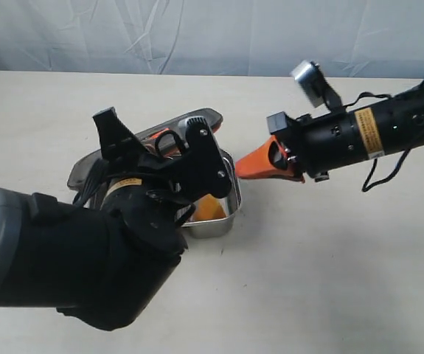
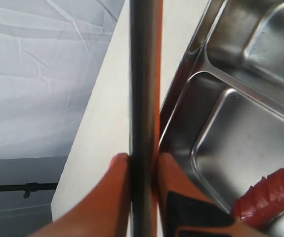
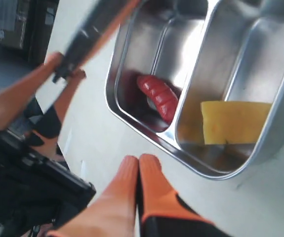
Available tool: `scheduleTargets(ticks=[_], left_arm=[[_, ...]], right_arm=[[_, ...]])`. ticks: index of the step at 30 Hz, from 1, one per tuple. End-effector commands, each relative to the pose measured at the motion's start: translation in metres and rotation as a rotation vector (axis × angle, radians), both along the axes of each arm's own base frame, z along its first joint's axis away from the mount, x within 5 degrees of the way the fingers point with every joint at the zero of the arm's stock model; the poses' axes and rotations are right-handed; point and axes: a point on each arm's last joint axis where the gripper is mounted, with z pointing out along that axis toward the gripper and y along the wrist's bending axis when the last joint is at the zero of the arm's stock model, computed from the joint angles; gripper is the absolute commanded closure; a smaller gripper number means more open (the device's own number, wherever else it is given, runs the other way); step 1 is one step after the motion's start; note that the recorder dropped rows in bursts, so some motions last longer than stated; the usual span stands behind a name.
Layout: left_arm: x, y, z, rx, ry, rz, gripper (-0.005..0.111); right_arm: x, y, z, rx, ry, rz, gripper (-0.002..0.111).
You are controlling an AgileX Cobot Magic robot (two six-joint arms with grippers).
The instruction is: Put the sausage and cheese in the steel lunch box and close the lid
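The steel lunch box (image 1: 220, 224) stands open in the middle of the table. The red sausage (image 3: 159, 96) lies in one compartment, and the yellow cheese (image 3: 235, 121) in the other, across the divider. My left gripper (image 2: 142, 159) is shut on the edge of the dark lid (image 2: 142, 74), which it holds tilted over the box's far-left side (image 1: 197, 118). The sausage (image 2: 270, 197) shows just past those fingers. My right gripper (image 1: 242, 167) is shut and empty. It hovers beside the box's right end, its fingertips (image 3: 150, 165) just outside the rim (image 3: 201, 170).
The left arm's bulky black wrist (image 1: 160, 184) covers most of the box and the lid in the exterior view. Bare beige table (image 1: 329, 280) lies around the box. A wrinkled white backdrop (image 1: 212, 29) runs along the table's far edge.
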Motion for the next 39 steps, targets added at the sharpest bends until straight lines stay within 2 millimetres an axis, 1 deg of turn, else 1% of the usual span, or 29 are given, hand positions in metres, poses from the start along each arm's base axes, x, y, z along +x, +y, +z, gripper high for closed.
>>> scheduleTargets(ticks=[1,3,5,8,12,20,26,28,30,32,34,35,39], left_arm=[[-0.008,-0.011,0.002,-0.009,0.021,-0.09,0.107],[-0.009,-0.012,0.001,-0.002,0.022,-0.09,0.107],[-0.008,-0.013,-0.005,0.009,0.03,-0.089,0.107],[-0.009,-0.016,-0.012,0.015,0.05,-0.103,0.107],[-0.01,-0.016,-0.013,0.002,0.057,-0.105,0.107],[-0.015,-0.003,-0.028,0.055,0.091,-0.11,0.107],[-0.018,-0.001,-0.034,0.062,0.119,-0.129,0.107],[-0.018,-0.001,-0.034,0.063,0.119,-0.13,0.107],[-0.018,-0.001,-0.034,0.067,0.119,-0.132,0.107],[-0.018,-0.001,-0.033,0.086,0.119,-0.141,0.107],[-0.018,0.0,-0.033,0.09,0.113,-0.134,0.107],[-0.017,0.0,-0.032,0.095,0.105,-0.135,0.107],[-0.017,0.0,-0.032,0.1,0.098,-0.134,0.107]], right_arm=[[0.005,-0.03,0.02,0.02,-0.034,-0.117,0.109],[0.005,-0.04,0.024,0.023,-0.042,-0.146,0.109],[0.005,-0.045,0.025,0.028,-0.042,-0.158,0.109],[0.004,-0.044,0.025,0.032,-0.038,-0.153,0.109],[0.002,-0.043,0.026,0.05,-0.026,-0.131,0.109],[0.002,-0.043,0.026,0.051,-0.025,-0.129,0.109],[0.005,-0.045,0.024,0.023,-0.041,-0.163,0.108],[0.006,-0.045,0.024,0.022,-0.041,-0.164,0.102],[0.006,-0.045,0.022,0.02,-0.035,-0.164,0.088],[0.007,-0.043,0.015,0.014,-0.013,-0.16,0.07],[0.009,-0.041,0.005,0.006,0.019,-0.153,0.059],[0.009,-0.039,0.0,0.006,0.04,-0.143,0.057],[0.006,-0.033,-0.016,0.031,0.125,-0.087,0.061]])
